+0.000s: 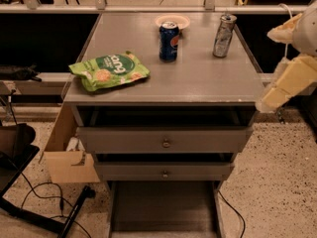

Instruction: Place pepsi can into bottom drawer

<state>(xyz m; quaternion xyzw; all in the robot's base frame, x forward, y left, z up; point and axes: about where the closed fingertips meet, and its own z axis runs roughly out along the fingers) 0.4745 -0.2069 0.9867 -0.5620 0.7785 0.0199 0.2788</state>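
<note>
Cabinet top (198, 81): pepsi can (169, 41), bag (109, 71), plate (172, 20)

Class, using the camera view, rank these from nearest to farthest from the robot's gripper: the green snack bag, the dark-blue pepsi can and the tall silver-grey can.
The gripper hangs just off the right edge of the grey cabinet.
1. The tall silver-grey can, back right of the top.
2. The dark-blue pepsi can, back centre.
3. The green snack bag, front left.
</note>
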